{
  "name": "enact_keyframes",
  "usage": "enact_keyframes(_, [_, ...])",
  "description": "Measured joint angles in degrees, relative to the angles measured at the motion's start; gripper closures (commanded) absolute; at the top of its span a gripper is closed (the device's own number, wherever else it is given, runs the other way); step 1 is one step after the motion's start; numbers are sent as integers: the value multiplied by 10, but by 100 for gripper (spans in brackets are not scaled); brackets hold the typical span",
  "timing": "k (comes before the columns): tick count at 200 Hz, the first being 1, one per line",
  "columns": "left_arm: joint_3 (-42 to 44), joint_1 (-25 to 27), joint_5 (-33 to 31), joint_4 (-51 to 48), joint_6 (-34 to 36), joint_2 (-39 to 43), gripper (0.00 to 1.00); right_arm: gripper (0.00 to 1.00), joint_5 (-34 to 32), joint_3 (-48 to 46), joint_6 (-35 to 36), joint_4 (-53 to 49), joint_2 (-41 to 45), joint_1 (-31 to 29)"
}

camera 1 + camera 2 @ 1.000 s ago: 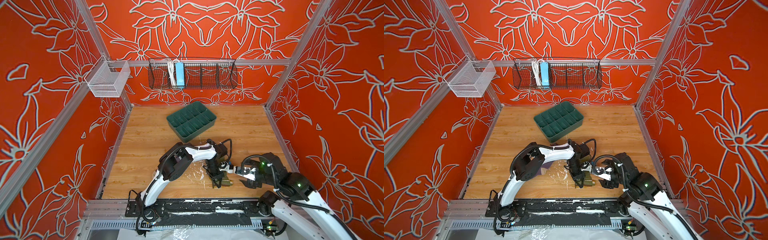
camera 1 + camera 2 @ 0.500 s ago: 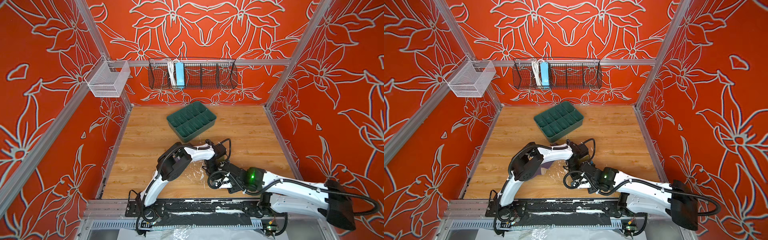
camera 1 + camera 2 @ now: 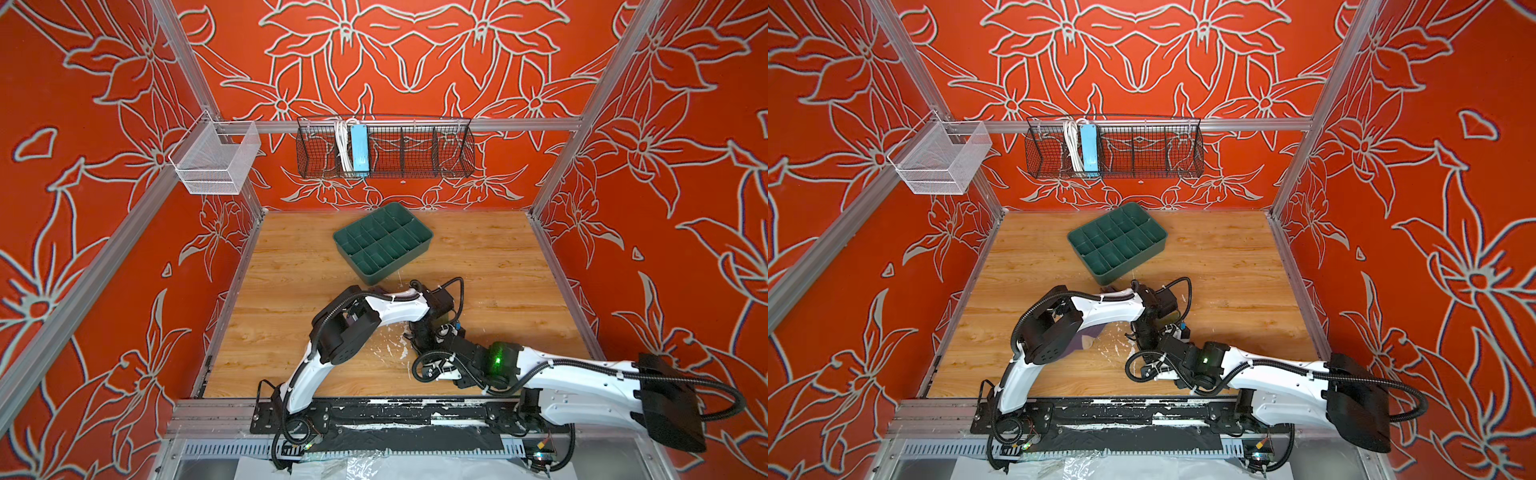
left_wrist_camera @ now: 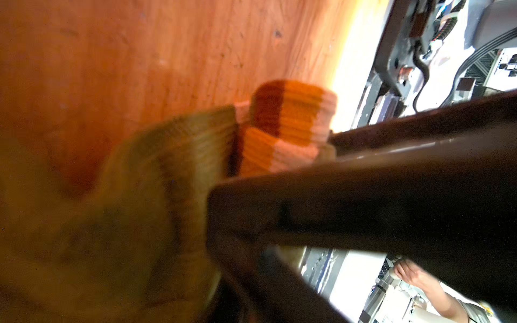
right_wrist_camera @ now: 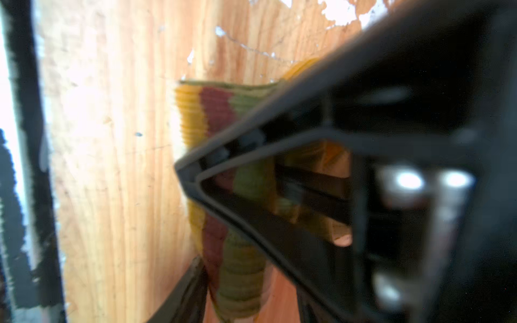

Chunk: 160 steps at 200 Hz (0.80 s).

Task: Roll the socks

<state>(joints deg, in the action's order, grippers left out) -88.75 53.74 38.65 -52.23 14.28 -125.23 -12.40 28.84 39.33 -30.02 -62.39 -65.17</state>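
The olive sock [image 4: 181, 156], with orange, brown and cream stripes at its cuff, lies on the wooden table [image 3: 316, 291]. It is hidden under both grippers in both top views. My left gripper [image 3: 430, 328] points down at it, and blur hides how its jaws stand. My right gripper [image 3: 419, 347] reaches in low from the right. The olive sock [image 5: 240, 279] runs between its fingers [image 5: 184, 290], with a gap on one side. A patch of the purple sock [image 3: 1090, 337] shows under my left arm.
A green divided tray [image 3: 399, 266] sits behind the grippers near the table's middle. A black wire basket [image 3: 384, 151] hangs on the back rail and a white mesh basket [image 3: 216, 160] on the left rail. White scuffs mark the wood near the grippers.
My right arm has stretched out low to the left until its gripper meets the left one at the sock. Its jaws have narrowed. The left arm has stayed in place.
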Motion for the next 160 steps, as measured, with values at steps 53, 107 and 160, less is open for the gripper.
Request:
enact_keyframes(53, [-16, -5, -30, -12, 14, -1, 81, 38, -5, -1, 3, -14, 30, -19])
enact_keyframes(107, [-69, -22, -112, -29, 45, -14, 81, 38, -23, -22, 6, 74, 16, -20])
enact_keyframes(160, [-86, -44, -149, -37, 70, -19, 81, 39, -10, -29, 4, 174, -47, 30])
